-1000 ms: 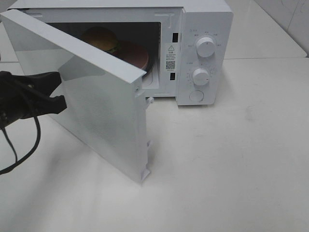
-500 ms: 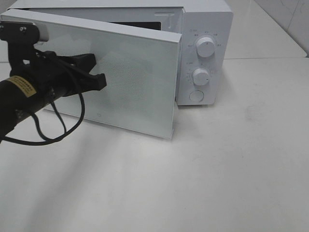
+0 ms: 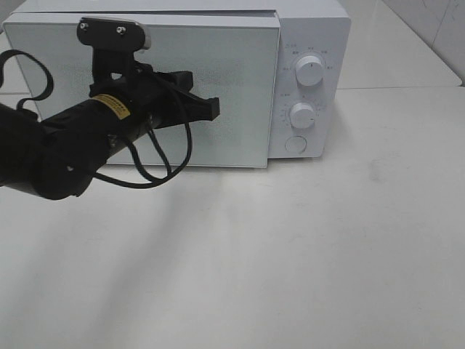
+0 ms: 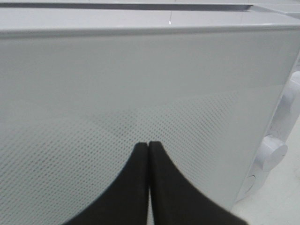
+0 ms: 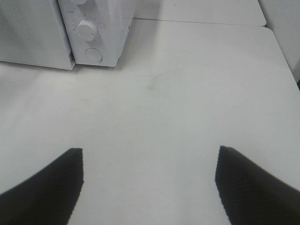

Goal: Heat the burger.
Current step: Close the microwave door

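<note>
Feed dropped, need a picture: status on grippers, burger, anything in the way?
Left gripper shut, tips at the microwave door. Right gripper open, empty, over the table. Burger out of sight; door looks closed. Nothing seen in the way.

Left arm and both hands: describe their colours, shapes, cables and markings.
The left arm is thick and black, with a yellow label near the wrist, a black cable looping beneath it, and a black bracket with screws on top. The left hand has slim, tapering black fingers. The right hand shows only two black wedge-shaped fingertips.
</note>
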Robot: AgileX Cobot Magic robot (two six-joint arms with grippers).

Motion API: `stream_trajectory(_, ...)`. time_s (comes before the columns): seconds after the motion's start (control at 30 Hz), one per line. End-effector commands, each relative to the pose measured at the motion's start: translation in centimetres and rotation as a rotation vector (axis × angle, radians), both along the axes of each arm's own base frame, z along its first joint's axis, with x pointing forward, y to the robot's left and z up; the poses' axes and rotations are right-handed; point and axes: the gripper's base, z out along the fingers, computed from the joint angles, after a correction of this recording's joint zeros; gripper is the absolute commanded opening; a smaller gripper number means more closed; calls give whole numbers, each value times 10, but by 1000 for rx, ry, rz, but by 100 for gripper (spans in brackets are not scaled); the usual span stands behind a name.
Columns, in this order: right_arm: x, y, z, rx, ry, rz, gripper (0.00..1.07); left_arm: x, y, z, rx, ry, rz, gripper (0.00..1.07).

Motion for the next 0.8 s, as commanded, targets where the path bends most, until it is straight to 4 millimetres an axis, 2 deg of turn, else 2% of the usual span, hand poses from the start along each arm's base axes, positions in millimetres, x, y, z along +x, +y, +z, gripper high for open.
stream_trajectory(0.03,-4,0,0,4,-29,-4,75,7,-14,1,-13,9,9,0)
stream_trajectory(0.13,-4,0,0,4,-29,-4,75,18,-29,3,-29,-9,7,0)
stream_trajectory(0.3,-4,0,0,4,-29,-4,75,32,-43,2,1,16,-8,0)
stream_trajectory(0.57,-4,0,0,4,-29,-4,75,51,-54,5,3,34,20,0)
stream_trajectory(0.8,-4,0,0,4,-29,-4,75,55,-56,9,-3,21,23,0)
